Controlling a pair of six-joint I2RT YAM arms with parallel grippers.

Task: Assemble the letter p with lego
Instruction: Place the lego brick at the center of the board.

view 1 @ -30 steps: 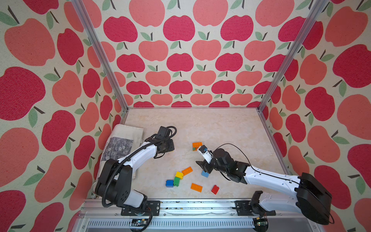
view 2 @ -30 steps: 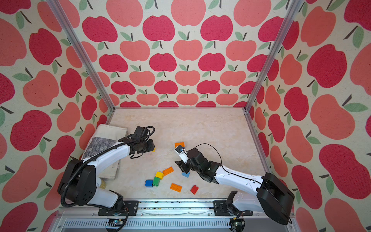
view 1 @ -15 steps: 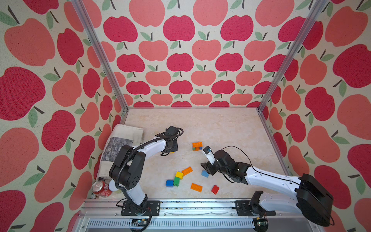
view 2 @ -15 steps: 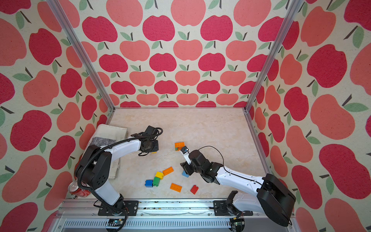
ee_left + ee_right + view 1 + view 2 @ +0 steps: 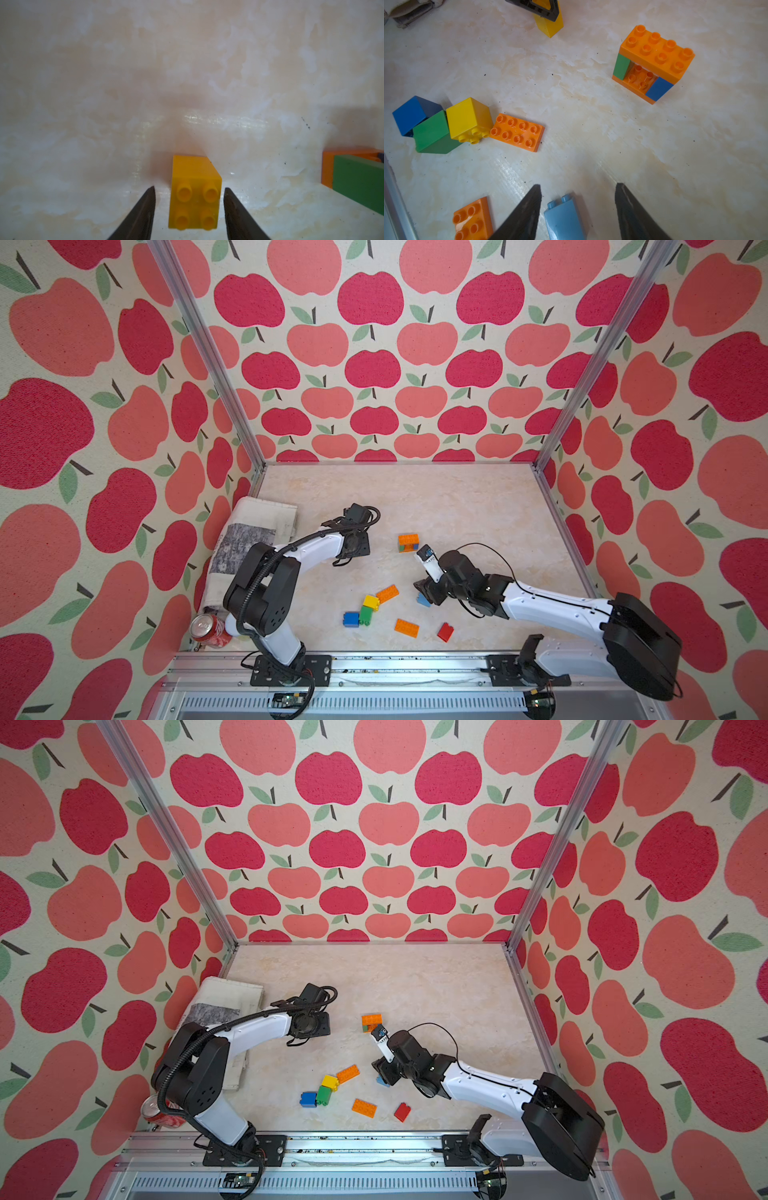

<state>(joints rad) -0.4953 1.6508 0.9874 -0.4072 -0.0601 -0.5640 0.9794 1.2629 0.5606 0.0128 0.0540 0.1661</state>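
Bare tabletop is lying open behind the orange frame; loose bricks are crowding the front, and a newspaper is blocking the left edge.

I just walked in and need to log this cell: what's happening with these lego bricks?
A lego build is under way. The left gripper stands open astride a yellow brick standing upright. The right gripper is open too, poised over a light blue brick. Near them stands a small frame: two orange plates with a green and a blue brick between. Other bricks lie loose nearby.
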